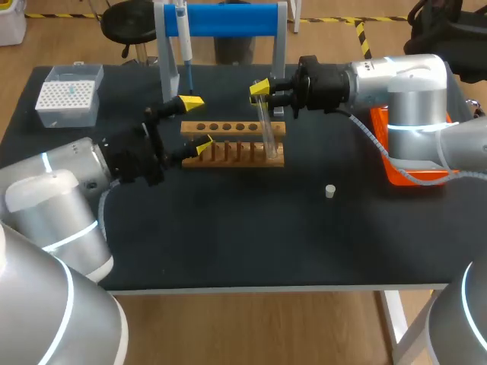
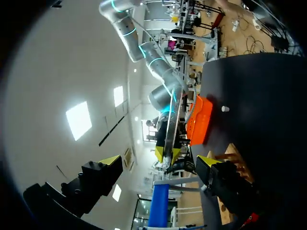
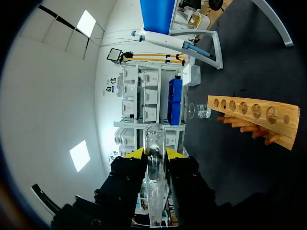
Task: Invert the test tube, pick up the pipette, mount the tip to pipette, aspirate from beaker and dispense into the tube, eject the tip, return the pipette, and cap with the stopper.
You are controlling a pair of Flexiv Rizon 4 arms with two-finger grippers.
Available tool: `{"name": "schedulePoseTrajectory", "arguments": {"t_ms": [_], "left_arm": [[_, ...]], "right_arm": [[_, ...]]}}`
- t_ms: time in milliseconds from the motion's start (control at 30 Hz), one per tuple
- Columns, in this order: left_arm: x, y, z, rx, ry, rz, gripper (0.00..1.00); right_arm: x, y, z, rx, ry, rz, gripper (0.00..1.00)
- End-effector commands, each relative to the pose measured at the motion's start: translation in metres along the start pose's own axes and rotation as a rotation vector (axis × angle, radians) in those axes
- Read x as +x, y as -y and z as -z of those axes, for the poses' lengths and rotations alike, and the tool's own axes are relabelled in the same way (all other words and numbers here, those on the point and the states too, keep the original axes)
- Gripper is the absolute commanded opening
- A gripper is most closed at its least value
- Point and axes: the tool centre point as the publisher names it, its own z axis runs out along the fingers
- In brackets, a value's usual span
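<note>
My right gripper is shut on a clear glass test tube, which hangs slightly tilted over the right end of the wooden rack. The right wrist view has the test tube upright between the yellow tips of that gripper. My left gripper stands open at the rack's left end, nothing between its fingers; in its own view the left gripper looks toward the test tube. The pipette hangs on the blue stand. A white stopper lies on the mat. A beaker stands off the rack's left end.
A white tip box sits at the back left. An orange tray lies at the right, under my right arm. The stand's posts rise just behind the rack.
</note>
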Motion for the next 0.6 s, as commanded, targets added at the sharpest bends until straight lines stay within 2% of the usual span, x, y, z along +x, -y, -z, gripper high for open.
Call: {"name": "schedulePoseTrajectory", "arguments": {"t_ms": [33, 233, 433, 600], "left_arm": [[0.003, 0.0, -0.019, 0.083, -0.079, -0.189, 1.0], [0.006, 0.01, -0.035, 0.15, -0.104, -0.239, 1.0], [0.008, 0.018, -0.049, 0.169, -0.103, -0.217, 1.0], [0.014, 0.029, -0.061, 0.217, -0.112, -0.227, 1.0]], "right_arm": [[0.001, 0.0, 0.0, 0.001, 0.003, 0.0, 0.0], [0.001, 0.0, 0.0, 0.001, 0.003, 0.0, 0.0], [0.001, 0.0, 0.0, 0.001, 0.003, 0.0, 0.0], [0.001, 0.0, 0.0, 0.001, 0.003, 0.0, 0.0]]}}
